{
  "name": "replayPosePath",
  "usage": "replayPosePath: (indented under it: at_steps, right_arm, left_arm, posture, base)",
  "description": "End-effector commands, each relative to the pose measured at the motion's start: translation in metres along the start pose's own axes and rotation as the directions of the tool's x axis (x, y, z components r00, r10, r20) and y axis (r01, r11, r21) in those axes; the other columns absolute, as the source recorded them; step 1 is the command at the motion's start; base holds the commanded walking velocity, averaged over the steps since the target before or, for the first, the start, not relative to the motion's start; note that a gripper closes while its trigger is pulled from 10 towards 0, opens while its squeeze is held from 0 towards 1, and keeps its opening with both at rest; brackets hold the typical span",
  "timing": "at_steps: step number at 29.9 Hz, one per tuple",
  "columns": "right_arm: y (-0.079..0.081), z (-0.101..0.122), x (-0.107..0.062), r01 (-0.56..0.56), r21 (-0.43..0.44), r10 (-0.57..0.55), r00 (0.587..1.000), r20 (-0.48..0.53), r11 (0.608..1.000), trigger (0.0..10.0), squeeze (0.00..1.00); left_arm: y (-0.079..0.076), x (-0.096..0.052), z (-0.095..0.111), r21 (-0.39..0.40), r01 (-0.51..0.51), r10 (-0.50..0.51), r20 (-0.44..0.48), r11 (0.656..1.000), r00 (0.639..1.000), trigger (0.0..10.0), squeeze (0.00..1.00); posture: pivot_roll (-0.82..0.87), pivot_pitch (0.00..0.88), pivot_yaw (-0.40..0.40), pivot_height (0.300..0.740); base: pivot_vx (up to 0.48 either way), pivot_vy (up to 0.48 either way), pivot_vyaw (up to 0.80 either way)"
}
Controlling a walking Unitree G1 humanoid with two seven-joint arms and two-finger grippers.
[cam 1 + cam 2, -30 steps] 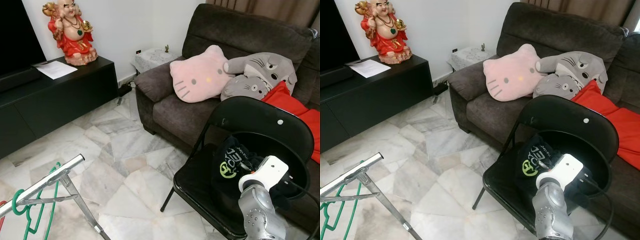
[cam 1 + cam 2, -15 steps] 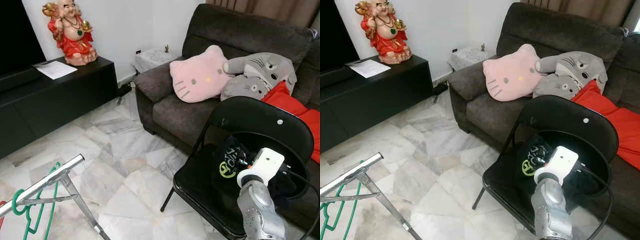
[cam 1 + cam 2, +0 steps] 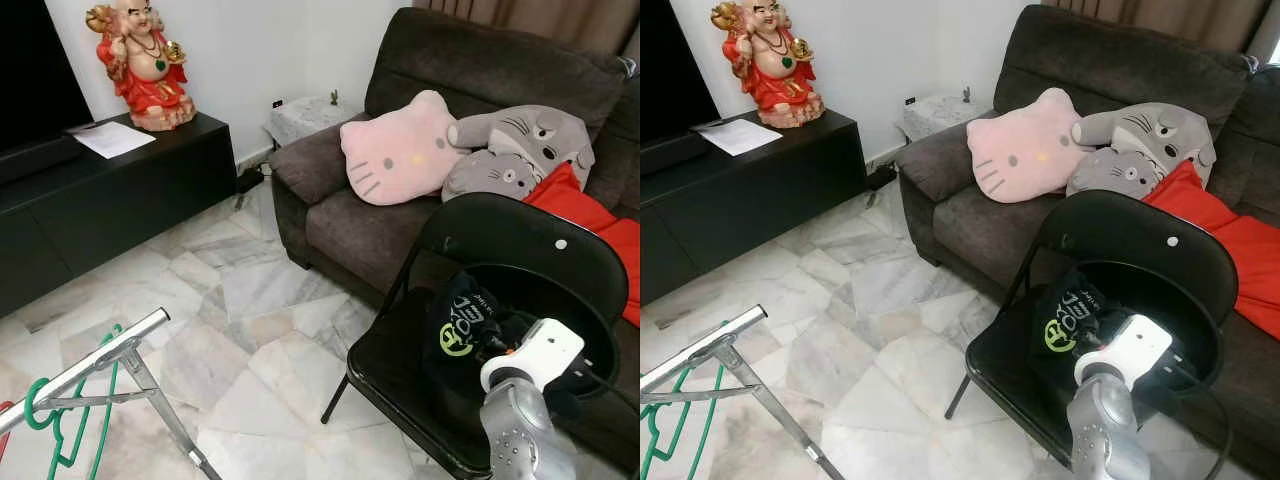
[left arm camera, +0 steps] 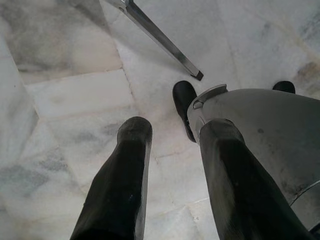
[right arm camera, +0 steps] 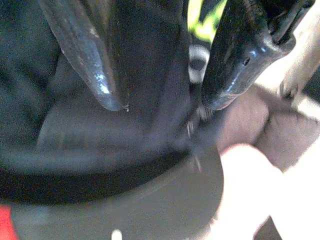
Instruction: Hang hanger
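Presently catalogued: right pincer (image 5: 160, 95), fingers spread, nothing grasped, poised over black garment (image 3: 470, 330) on black folding chair (image 3: 520, 250), at 4 o'clock of the head view. Left pincer (image 4: 172, 165), fingers parted and empty, hung above marble floor (image 3: 250, 330). Green hanger (image 3: 75, 425) hooked on drying rack bar (image 3: 85, 368), at 8 o'clock.

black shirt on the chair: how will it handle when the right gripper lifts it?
Probably floppy: the shirt lies crumpled and folded in a black tub on the chair seat, so it should drape and hang from whatever point the right gripper pinches. Likely light for its bulk. It looks like soft fabric, so slipping seems unlikely, though a loose fold might snag the chair back.
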State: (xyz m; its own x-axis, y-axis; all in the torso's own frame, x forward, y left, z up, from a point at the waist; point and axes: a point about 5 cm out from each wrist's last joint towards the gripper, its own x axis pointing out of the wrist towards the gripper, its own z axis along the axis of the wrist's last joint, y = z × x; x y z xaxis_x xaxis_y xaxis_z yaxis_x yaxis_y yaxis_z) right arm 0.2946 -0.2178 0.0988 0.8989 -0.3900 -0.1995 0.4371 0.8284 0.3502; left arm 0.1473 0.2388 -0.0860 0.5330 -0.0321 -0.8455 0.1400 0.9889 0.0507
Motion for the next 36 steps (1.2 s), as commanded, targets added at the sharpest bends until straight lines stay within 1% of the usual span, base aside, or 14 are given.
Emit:
replayPosePath:
  at_steps: [1, 4, 5, 6, 9, 12, 16, 17, 23, 24, 26, 29, 30, 36]
  right_arm:
    - [0.001, 0.018, -0.003, -0.015, 0.000, 0.015, 0.995, 0.097, 1.000, 10.0, 0.00]
    - [-0.002, 0.028, -0.005, -0.009, -0.010, 0.011, 0.989, 0.146, 1.000, 10.0, 0.00]
    - [-0.005, 0.035, -0.007, -0.011, -0.094, 0.028, 0.982, 0.185, 0.996, 10.0, 0.00]
    - [-0.005, 0.035, -0.007, -0.011, -0.094, 0.028, 0.982, 0.185, 0.996, 10.0, 0.00]
    - [-0.009, 0.044, -0.011, -0.022, -0.375, 0.115, 0.967, 0.228, 0.927, 10.0, 0.00]
    - [-0.020, 0.046, -0.013, 0.018, -0.599, 0.149, 0.962, 0.229, 0.801, 10.0, 0.00]
    - [-0.047, 0.050, -0.013, 0.115, -0.865, 0.148, 0.966, 0.212, 0.489, 10.0, 0.00]
    - [-0.047, 0.050, -0.013, 0.115, -0.865, 0.148, 0.966, 0.212, 0.489, 10.0, 0.00]
    - [-0.057, 0.050, -0.011, 0.153, -0.920, 0.100, 0.974, 0.202, 0.361, 10.0, 0.00]
    - [-0.057, 0.047, -0.011, 0.148, -0.940, 0.109, 0.976, 0.189, 0.307, 10.0, 0.00]
    - [-0.054, 0.043, -0.011, 0.125, -0.953, 0.128, 0.978, 0.165, 0.275, 10.0, 0.00]
    - [-0.050, 0.030, -0.012, 0.050, -0.989, 0.174, 0.982, 0.075, 0.142, 10.0, 0.00]
    - [-0.052, 0.026, -0.013, 0.034, -0.992, 0.165, 0.985, 0.053, 0.118, 10.0, 0.00]
    - [-0.062, 0.026, -0.014, 0.065, -0.993, 0.085, 0.994, 0.073, 0.094, 10.0, 0.00]
  left_arm:
    - [0.000, -0.001, -0.005, 0.002, 0.002, -0.002, -0.020, 1.000, 1.000, 10.0, 0.00]
    - [0.000, -0.001, -0.005, 0.003, 0.003, -0.003, -0.020, 1.000, 1.000, 10.0, 0.00]
    - [0.000, -0.001, -0.004, 0.003, 0.003, -0.003, -0.019, 1.000, 1.000, 10.0, 0.00]
    - [0.000, -0.001, -0.004, 0.003, 0.003, -0.003, -0.019, 1.000, 1.000, 10.0, 0.00]
    - [0.000, -0.001, -0.004, 0.003, 0.003, -0.003, -0.018, 1.000, 1.000, 10.0, 0.00]
    - [0.000, -0.001, -0.004, 0.004, 0.004, -0.004, -0.018, 1.000, 1.000, 10.0, 0.00]
    - [0.000, -0.001, -0.003, 0.004, 0.005, -0.005, -0.020, 1.000, 1.000, 10.0, 0.00]
    - [0.000, -0.001, -0.003, 0.004, 0.005, -0.005, -0.020, 1.000, 1.000, 10.0, 0.00]
    - [0.001, -0.001, -0.003, 0.006, 0.007, -0.007, -0.022, 1.000, 1.000, 10.0, 0.00]
    - [0.001, -0.001, -0.003, 0.006, 0.007, -0.007, -0.022, 1.000, 1.000, 10.0, 0.00]
    - [0.001, -0.001, -0.003, 0.006, 0.007, -0.006, -0.022, 1.000, 1.000, 10.0, 0.00]
    - [0.001, -0.001, -0.004, 0.006, 0.007, -0.006, -0.024, 1.000, 1.000, 10.0, 0.00]
    - [0.001, -0.001, -0.004, 0.007, 0.007, -0.006, -0.025, 1.000, 1.000, 10.0, 0.00]
    - [0.001, -0.001, -0.004, 0.007, 0.006, -0.006, -0.027, 1.000, 1.000, 10.0, 0.00]
  posture:
    - [-0.04, 0.049, -0.007, 0.740]
    - [-0.05, 0.048, -0.006, 0.740]
    - [-0.05, 0.048, -0.006, 0.740]
    - [-0.05, 0.048, -0.006, 0.740]
    - [-0.05, 0.048, -0.006, 0.740]
    - [-0.06, 0.049, -0.004, 0.740]
    - [-0.06, 0.050, -0.002, 0.740]
    - [-0.06, 0.050, -0.002, 0.740]
    - [-0.06, 0.047, 0.000, 0.740]
    - [-0.06, 0.047, 0.001, 0.740]
    - [-0.06, 0.047, 0.001, 0.740]
    - [-0.06, 0.045, 0.003, 0.740]
    - [-0.05, 0.044, 0.002, 0.740]
    - [-0.05, 0.037, 0.004, 0.740]
  base:
    - [0.000, 0.000, 0.00]
    - [0.000, 0.000, 0.00]
    - [0.000, 0.000, 0.00]
    - [0.000, 0.000, 0.00]
    - [0.000, 0.000, 0.00]
    - [0.000, 0.000, 0.00]
    - [0.000, 0.000, 0.00]
    - [0.000, 0.000, 0.00]
    - [0.000, 0.000, 0.00]
    - [0.000, 0.000, 0.00]
    - [0.000, 0.000, 0.00]
    - [0.000, 0.000, 0.00]
    - [0.000, 0.000, 0.00]
    - [0.000, 0.000, 0.00]
